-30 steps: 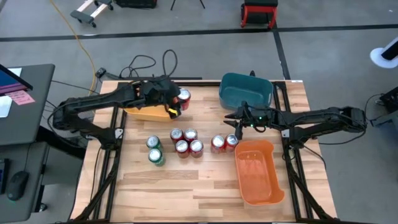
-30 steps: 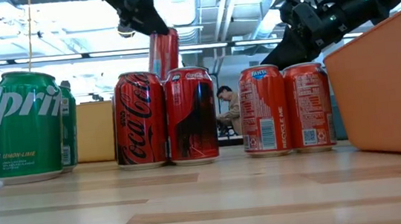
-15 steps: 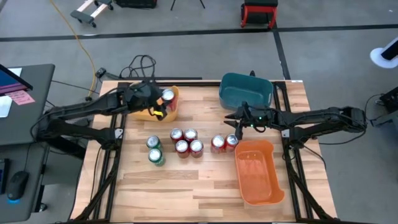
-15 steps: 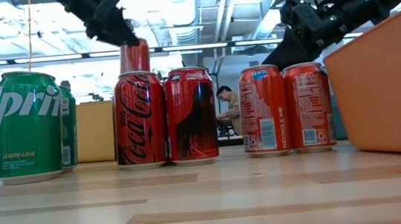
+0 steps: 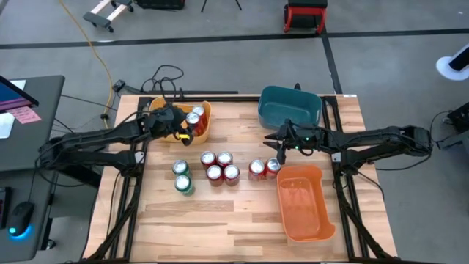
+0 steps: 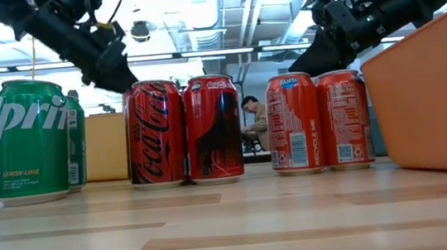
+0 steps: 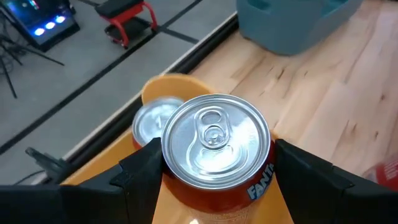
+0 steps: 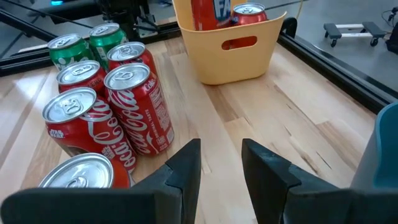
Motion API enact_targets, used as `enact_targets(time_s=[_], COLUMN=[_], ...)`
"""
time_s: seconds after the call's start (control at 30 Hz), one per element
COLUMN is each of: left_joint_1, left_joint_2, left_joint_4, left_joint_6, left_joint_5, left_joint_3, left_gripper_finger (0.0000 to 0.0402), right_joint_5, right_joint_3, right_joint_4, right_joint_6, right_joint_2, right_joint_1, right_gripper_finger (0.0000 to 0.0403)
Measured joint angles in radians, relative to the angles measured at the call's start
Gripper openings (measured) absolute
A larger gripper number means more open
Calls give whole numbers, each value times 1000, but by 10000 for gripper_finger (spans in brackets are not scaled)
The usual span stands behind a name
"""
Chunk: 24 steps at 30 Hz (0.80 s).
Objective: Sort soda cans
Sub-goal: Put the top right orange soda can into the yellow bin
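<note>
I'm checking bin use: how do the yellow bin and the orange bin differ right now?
The yellow bin holds two red soda cans, one gripped by the left pincer; the orange bin holds nothing. The yellow bin sits at the table's far left, the orange bin at its near right. The orange bin looks longer. Both are open-topped plastic bins.
</note>
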<state>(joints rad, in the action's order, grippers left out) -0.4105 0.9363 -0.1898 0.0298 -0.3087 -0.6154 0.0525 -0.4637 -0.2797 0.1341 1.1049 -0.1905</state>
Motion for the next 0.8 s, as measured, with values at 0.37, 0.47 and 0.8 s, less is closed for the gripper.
enact_targets(time_s=[0.37,0.47,0.8], left_joint_1=[-22,-21,-22], left_joint_2=[2,0,82], left_joint_4=[124,156,223], left_joint_6=[36,40,62], left_joint_5=[63,77,99], left_joint_3=[121,131,145], left_gripper_finger=[263,263,301], right_joint_5=[0,0,0], right_joint_3=[0,0,0], right_joint_4=[1,1,0], right_joint_6=[0,0,8], right_joint_2=[0,0,0], right_joint_1=[0,0,0], right_gripper_finger=[139,139,139])
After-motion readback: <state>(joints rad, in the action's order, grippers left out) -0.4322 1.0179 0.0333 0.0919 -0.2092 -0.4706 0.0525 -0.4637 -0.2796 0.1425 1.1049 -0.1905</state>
